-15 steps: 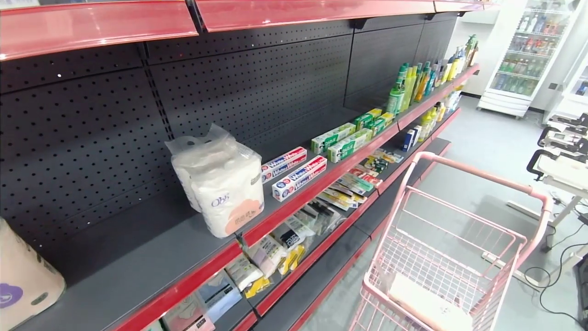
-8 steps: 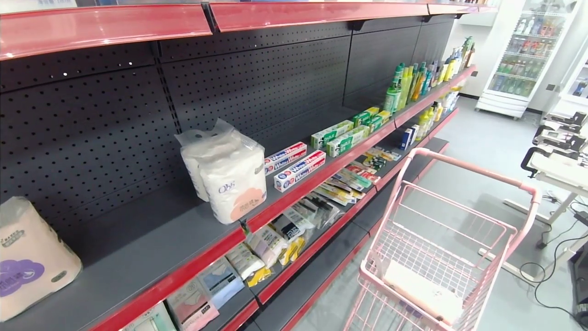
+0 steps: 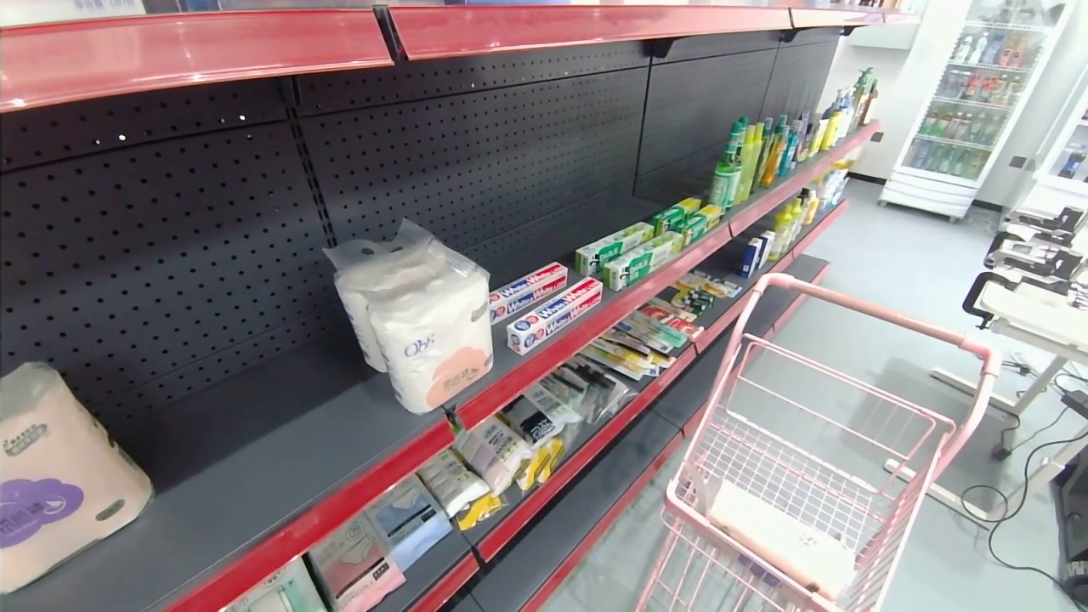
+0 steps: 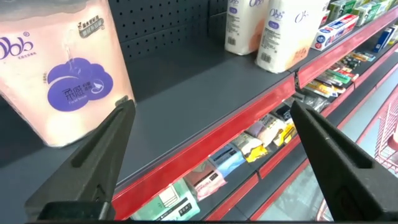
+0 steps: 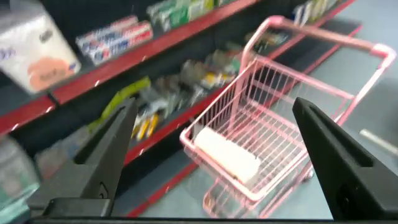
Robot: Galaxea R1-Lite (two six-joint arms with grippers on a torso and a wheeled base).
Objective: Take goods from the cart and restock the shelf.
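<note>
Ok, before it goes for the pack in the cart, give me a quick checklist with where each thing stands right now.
1. Right gripper open and empty: ok.
2. Left gripper open and empty: ok.
3. Goods in the cart: ok, one white pack lies in its basket.
4. Room on the shelf: ok, there is a bare stretch between the purple-print pack and the tissue pack.
5. Right gripper at the white pack: not ok, it hangs well apart from it.
6. Anything under the white pack: cannot tell.
</note>
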